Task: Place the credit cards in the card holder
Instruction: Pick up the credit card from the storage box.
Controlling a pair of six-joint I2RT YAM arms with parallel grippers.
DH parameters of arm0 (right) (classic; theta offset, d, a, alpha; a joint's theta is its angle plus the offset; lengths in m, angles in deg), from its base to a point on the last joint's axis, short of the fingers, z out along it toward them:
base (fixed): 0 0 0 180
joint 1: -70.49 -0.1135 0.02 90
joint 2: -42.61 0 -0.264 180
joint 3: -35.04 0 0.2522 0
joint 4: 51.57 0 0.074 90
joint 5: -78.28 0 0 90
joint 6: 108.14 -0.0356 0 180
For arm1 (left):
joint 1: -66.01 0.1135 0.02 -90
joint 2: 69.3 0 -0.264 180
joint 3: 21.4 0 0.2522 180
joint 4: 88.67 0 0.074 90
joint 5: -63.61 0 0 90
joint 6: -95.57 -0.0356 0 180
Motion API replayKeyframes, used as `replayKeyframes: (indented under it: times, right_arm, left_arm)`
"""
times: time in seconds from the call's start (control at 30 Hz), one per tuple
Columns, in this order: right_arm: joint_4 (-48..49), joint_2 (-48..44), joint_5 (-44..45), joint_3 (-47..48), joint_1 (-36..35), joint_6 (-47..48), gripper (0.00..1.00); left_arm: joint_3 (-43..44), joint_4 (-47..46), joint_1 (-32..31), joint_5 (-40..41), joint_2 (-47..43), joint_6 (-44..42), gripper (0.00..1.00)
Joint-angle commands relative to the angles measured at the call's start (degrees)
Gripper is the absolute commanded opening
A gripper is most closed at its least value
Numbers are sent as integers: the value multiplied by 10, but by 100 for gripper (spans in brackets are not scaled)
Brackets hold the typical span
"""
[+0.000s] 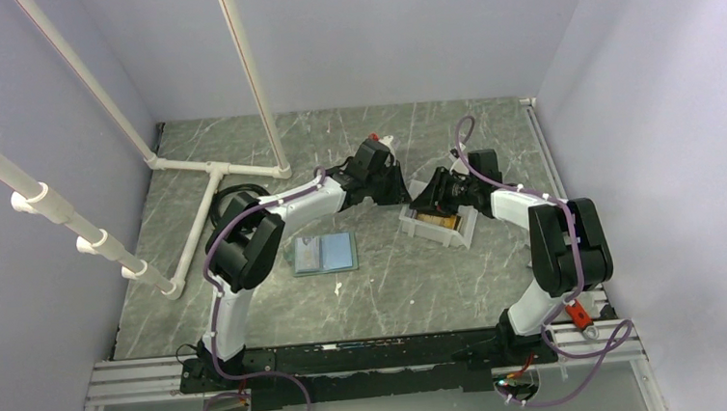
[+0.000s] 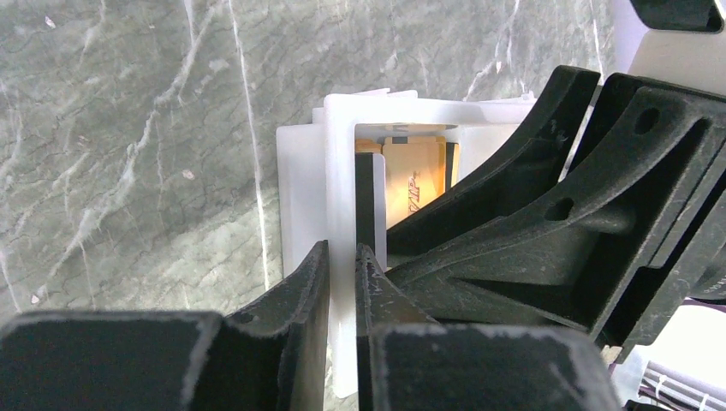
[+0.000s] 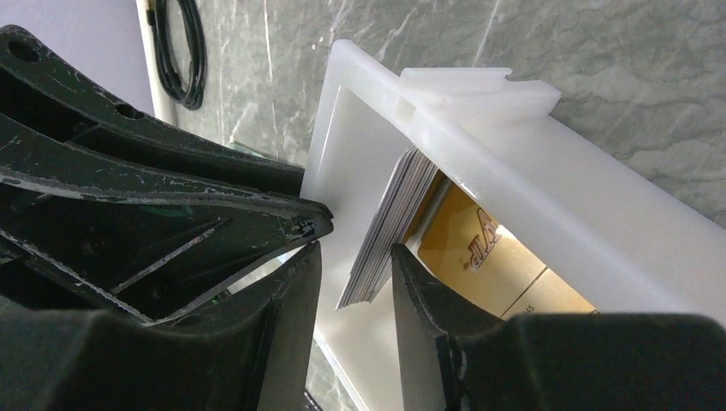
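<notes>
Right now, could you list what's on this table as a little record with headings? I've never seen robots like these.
surface: grey marbled table
card holder: lies open, blue inside up, clear of both arms
white bin: to the holder's right in the top view, holding cards
credit cards: a stack on edge in the bin, an orange-yellow card behind
left gripper: looks pinched on the bin's wall
right gripper: open, a finger on either side of the stack, not yet clamped
</notes>
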Motion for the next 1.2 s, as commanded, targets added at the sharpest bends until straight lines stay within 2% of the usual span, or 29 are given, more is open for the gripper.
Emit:
replayKeyframes:
  times: [0.0, 0.13, 0.3, 0.43, 0.53, 0.63, 0.87, 1.17]
  right_arm:
    - [-11, 6, 65, 2, -10, 16, 41]
    - [-34, 1, 96, 2, -10, 20, 40]
    - [-66, 4, 143, 20, -17, 12, 27]
    - [-87, 9, 163, 36, -20, 11, 12]
    - [-106, -18, 181, 37, -19, 23, 7]
    - [-127, -57, 188, 37, -14, 41, 0]
    - [-159, -126, 170, 24, 11, 64, 0]
    - [-195, -158, 109, 14, 61, 67, 0]
  left_arm:
    - [4, -31, -20, -55, -4, 3, 5]
    - [3, -30, -19, -52, -5, 1, 4]
    - [7, -29, -20, -54, -3, 4, 4]
    - [14, -21, -20, -54, 1, 4, 4]
    - [23, -4, -19, -58, -3, -4, 7]
    - [25, 4, -12, -63, -13, -14, 16]
    - [47, 26, 13, -113, -34, -27, 43]
    - [76, 73, 14, -113, -60, -98, 60]
